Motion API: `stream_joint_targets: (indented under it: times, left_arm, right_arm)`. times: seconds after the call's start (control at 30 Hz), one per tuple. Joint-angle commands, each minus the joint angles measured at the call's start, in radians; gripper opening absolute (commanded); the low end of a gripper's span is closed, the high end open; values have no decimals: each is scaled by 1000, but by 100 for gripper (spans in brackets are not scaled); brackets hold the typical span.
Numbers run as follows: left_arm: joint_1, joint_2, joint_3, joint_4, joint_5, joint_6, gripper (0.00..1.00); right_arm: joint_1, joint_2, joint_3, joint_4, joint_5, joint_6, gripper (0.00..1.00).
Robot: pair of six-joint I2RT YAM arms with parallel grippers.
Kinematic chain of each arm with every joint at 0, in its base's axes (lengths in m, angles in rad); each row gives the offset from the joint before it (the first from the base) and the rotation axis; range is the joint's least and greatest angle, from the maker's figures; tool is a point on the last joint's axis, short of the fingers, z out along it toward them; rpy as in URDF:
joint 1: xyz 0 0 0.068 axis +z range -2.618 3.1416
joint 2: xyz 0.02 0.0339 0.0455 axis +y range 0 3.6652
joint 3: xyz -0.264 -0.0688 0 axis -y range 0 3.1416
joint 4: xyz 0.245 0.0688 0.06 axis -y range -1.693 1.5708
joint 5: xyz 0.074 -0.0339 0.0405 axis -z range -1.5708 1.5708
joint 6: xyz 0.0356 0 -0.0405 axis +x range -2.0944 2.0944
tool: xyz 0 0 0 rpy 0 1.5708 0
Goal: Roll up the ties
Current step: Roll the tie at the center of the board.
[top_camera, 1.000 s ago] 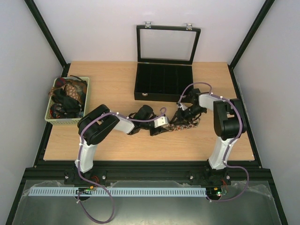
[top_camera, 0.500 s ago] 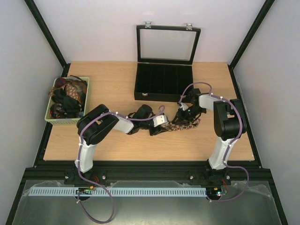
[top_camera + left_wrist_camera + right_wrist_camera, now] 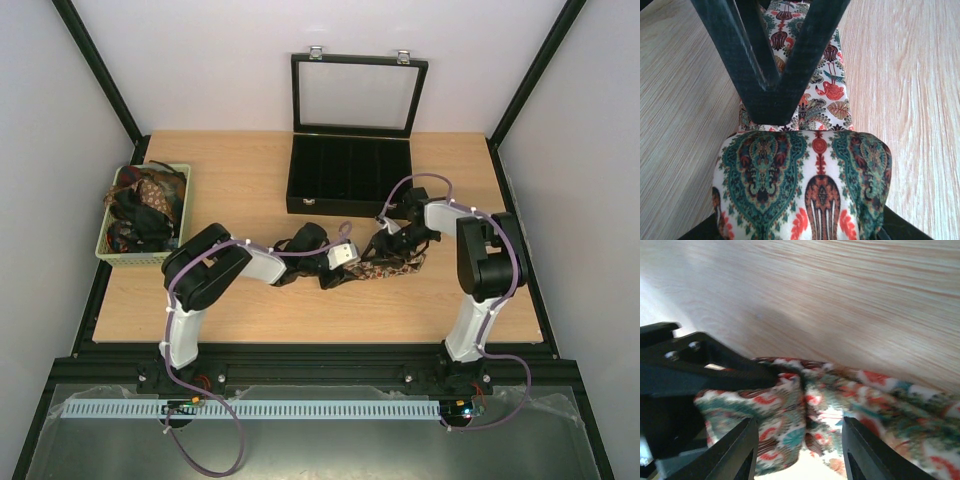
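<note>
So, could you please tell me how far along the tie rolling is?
Nothing seems finished: the case looks empty. In hand is one tie, partly rolled at the left gripper, jaws shut, with the right gripper open astride it. The ties in the basket are left.

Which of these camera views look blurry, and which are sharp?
Left wrist: sharp, with crisp print on the tie. Right wrist: blurred throughout, the print and the table grain smeared, a soft shadow on the wood. Top external: clear and evenly lit.
</note>
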Motion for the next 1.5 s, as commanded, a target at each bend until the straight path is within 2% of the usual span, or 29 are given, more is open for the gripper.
stream_joint_targets:
  times: [0.0, 0.23, 0.57, 0.63, 0.73, 0.8, 0.93, 1.0, 1.17, 1.27, 1.47]
  left_arm:
    - [1, 74, -8, -180, -94, 27, 32]
    - [-12, 74, -3, -187, -93, 27, 33]
    - [-18, 73, -6, -187, -96, 25, 34]
    - [-18, 73, -5, -186, -94, 26, 34]
    - [-18, 72, -3, -186, -96, 28, 34]
    - [-18, 70, -7, -182, -93, 36, 35]
    - [-18, 68, -7, -184, -91, 52, 35]
    - [-16, 61, -8, -182, -87, 57, 42]
    - [0, -9, -30, -106, -52, 28, 72]
    - [5, -58, -20, -61, -47, 16, 79]
    - [10, -98, 26, -8, -5, -2, 86]
  right_arm:
    - [-5, -78, -9, -82, -123, -21, 49]
    - [10, -91, -35, -70, -200, 11, 49]
    - [52, 6, -13, -35, -117, 12, 42]
    - [51, 18, -6, -17, -99, 26, 35]
    - [51, 28, 4, -6, -74, 36, 12]
    - [50, 29, 5, -10, -44, 35, 3]
    - [46, 29, 4, -26, -24, 29, 1]
    - [44, 20, -3, -21, -7, 34, 1]
    - [41, 40, -10, -26, 51, 38, 1]
    - [39, 55, -16, -29, 107, 37, 1]
    - [28, 83, -7, -33, 202, 46, 1]
